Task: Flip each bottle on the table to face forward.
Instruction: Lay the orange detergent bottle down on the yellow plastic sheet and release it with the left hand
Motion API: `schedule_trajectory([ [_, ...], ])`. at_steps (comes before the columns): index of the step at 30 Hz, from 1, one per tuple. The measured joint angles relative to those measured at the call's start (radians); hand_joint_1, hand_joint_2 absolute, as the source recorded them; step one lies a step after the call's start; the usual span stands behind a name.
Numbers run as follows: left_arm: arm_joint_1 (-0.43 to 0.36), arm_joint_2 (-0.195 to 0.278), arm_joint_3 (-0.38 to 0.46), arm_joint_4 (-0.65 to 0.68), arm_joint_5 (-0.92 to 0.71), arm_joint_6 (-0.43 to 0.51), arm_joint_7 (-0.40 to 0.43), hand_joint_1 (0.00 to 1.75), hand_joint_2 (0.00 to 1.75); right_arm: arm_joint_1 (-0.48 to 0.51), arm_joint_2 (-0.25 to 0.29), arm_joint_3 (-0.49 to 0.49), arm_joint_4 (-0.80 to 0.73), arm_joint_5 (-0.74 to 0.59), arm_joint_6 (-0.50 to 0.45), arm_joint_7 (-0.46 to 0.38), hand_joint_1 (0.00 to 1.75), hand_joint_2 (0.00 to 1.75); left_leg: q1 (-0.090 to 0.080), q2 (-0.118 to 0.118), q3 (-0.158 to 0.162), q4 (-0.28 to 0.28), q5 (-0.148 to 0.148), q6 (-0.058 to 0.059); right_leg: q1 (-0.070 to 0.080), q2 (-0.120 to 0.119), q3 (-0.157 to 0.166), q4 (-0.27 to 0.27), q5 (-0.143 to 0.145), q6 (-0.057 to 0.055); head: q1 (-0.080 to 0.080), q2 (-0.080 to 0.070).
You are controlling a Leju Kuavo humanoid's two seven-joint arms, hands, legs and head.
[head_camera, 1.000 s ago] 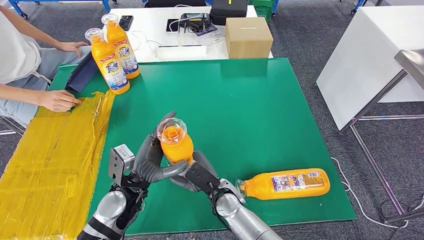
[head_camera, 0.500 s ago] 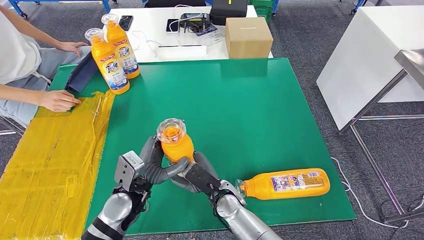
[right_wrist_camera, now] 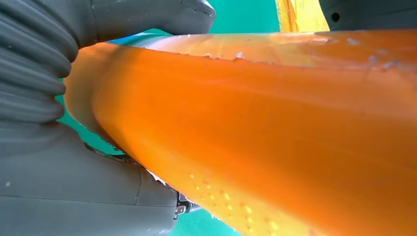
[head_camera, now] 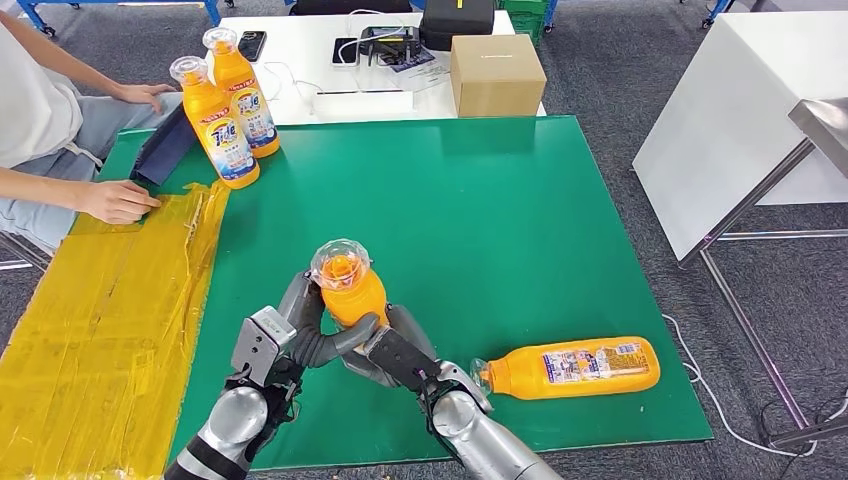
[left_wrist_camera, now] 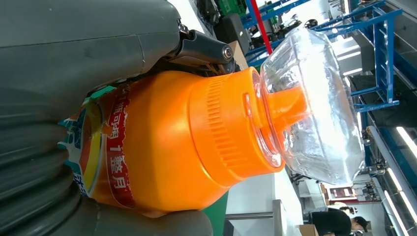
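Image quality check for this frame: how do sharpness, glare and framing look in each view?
Head view: evenly lit and sharp, with soft glare on the held bottle and its clear cap. Left wrist view: the bottle is crisp, the clear cap catches bright highlights, and the background lights look blown out. Right wrist view: so close that the orange bottle body is soft beside the right robot hand.

At the upper left of the head view, the front orange plastic bottle with a clear cap (head_camera: 213, 125) carries a blue and white label reading "Tide". The lying orange bottle's label (head_camera: 585, 362) at lower right has print too small to read.
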Motion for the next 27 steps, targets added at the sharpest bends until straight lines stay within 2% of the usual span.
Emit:
schedule_trajectory([
  [14, -0.001, 0.0, 0.0, 0.004, -0.002, -0.003, 0.0, 1.75, 1.75, 0.005, -0.001, -0.001, -0.006, 0.012, -0.033, 0.001, 1.75, 1.75, 0.0, 0.0, 0.0, 0.0, 0.0, 0.0, 0.0, 0.0, 0.0, 0.0, 0.0, 0.0, 0.0, 0.0],
  [27, 0.0, 0.0, 0.01, -0.022, 0.008, 0.007, -0.003, 1.75, 1.75, 0.031, -0.02, -0.005, -0.08, 0.019, -0.064, -0.001, 1.75, 1.75, 0.0, 0.0, 0.0, 0.0, 0.0, 0.0, 0.0, 0.0, 0.0, 0.0, 0.0, 0.0, 0.0, 0.0],
])
